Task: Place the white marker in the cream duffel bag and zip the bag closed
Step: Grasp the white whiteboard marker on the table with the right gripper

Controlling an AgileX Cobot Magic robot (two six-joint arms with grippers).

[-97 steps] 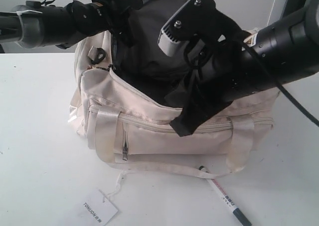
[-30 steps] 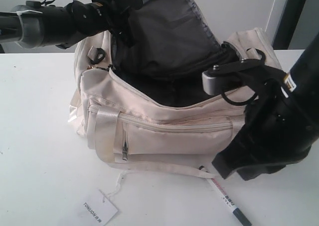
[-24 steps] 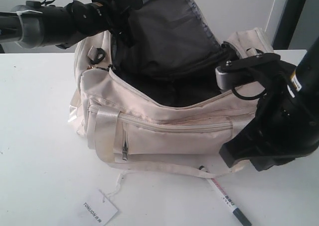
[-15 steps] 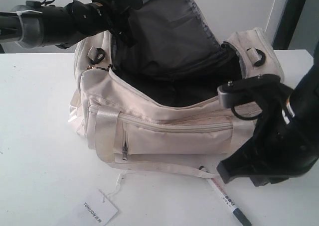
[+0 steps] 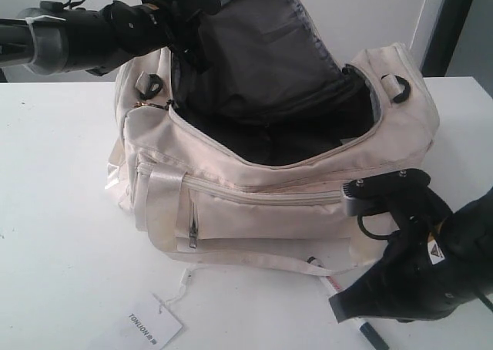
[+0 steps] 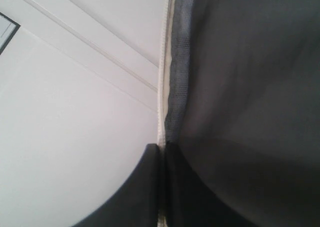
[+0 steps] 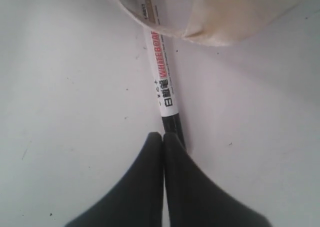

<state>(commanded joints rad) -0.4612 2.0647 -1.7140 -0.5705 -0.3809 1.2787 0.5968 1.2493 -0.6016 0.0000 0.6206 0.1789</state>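
A white tabletop filled the lower part of the exterior view, plain and matte. Near its front edge lay a white paper tag, flat and turned at an angle, with a short line of black letters along one side. A thin white string curled loosely away from the tag's corner. Behind stood a pale wall, crossed at the far right by a dark upright strip. Up close, the tabletop carried a few tiny dark specks.
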